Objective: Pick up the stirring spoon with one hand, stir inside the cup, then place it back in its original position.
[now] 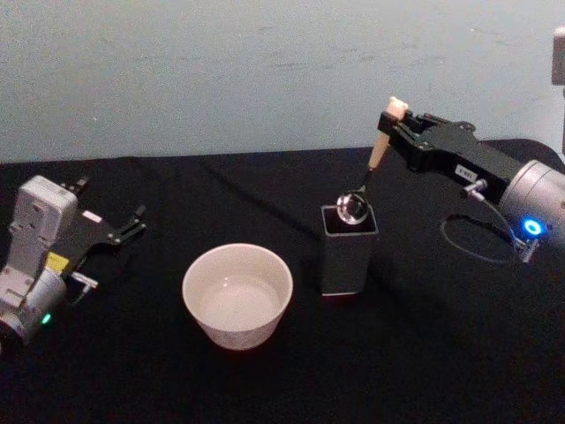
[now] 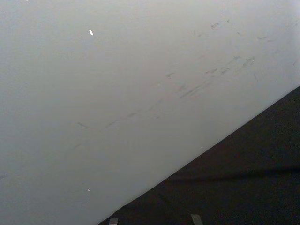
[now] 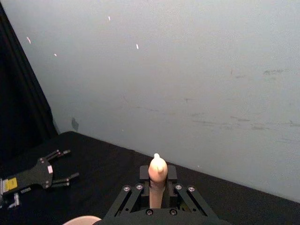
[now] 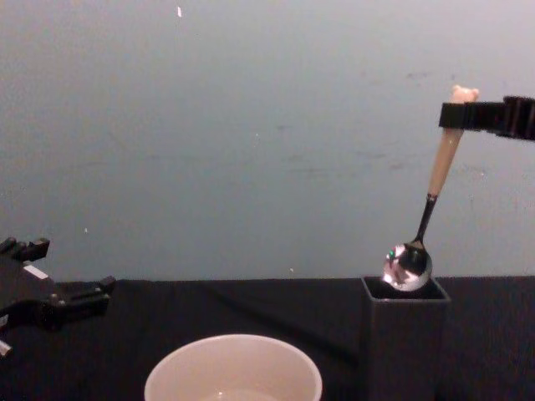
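Black cloth covers the table (image 1: 265,389), with a pale blue-grey wall behind it. At centre right of the head view stands the tall square dark grey holder (image 1: 347,261), open at the top. The small stirring spoon (image 1: 371,177), with a shiny round metal bowl, thin dark neck and beige handle topped by a tiny bear head, hangs tilted above it; in the chest view its bowl (image 4: 407,267) sits right at the holder's (image 4: 404,342) rim, and the handle leans toward the upper right of the frame.

The right gripper (image 1: 395,123), black and two-fingered on a silver wrist with a blue ring light, comes in from the right edge and is clamped on the handle just below the bear head; in the right wrist view its fingers (image 3: 140,180) press against both sides of the beige handle.

Just beside the holder, toward lower centre, sits the wide round cream-white cup (image 1: 237,295), apart from it.

At the left edge the left gripper (image 1: 134,221) is held still above the cloth, its fingers spread apart and holding nothing.
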Robot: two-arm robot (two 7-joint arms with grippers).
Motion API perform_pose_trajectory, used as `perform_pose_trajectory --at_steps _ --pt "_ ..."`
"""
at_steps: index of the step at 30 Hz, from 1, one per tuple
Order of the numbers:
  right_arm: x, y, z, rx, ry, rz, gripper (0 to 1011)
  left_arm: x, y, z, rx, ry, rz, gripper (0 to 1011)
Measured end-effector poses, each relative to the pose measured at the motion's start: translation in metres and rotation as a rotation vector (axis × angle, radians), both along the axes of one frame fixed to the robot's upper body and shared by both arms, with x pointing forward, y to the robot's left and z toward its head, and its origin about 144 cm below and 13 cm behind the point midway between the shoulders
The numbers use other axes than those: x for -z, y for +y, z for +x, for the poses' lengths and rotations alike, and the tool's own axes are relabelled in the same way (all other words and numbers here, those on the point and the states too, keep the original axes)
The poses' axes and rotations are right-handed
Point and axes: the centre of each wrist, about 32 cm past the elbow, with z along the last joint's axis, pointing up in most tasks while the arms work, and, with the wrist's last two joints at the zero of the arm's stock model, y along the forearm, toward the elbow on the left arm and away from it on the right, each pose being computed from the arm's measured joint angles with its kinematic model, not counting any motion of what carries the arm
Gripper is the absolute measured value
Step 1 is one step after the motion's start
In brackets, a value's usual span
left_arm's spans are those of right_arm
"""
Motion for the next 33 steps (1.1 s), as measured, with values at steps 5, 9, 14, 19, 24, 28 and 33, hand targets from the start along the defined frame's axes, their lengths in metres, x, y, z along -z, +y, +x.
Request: perform_pose_trajectory --at_steps 5,9,14,19,24,28,33 --pt "0.005 0.000 0.001 -0.004 0.009 -0.014 211 0.000 0.000 0.000 0.000 0.000 0.000 1001" --pt "0.010 0.002 0.002 -0.002 0.020 -0.023 211 0.000 0.000 0.000 0.000 0.000 0.000 1001" --pt "0.018 0.005 0.005 0.002 0.040 -0.034 211 0.000 0.000 0.000 0.000 0.000 0.000 1001" --pt "0.026 0.009 0.007 0.009 0.066 -0.046 211 0.000 0.000 0.000 0.000 0.000 0.000 1001" --pt "0.032 0.011 0.009 0.014 0.084 -0.061 211 0.000 0.000 0.000 0.000 0.000 0.000 1001" --pt "0.036 0.012 0.010 0.013 0.094 -0.072 211 0.000 0.000 0.000 0.000 0.000 0.000 1001" --pt "0.042 0.013 0.010 0.009 0.105 -0.085 211 0.000 0.000 0.000 0.000 0.000 0.000 1001"
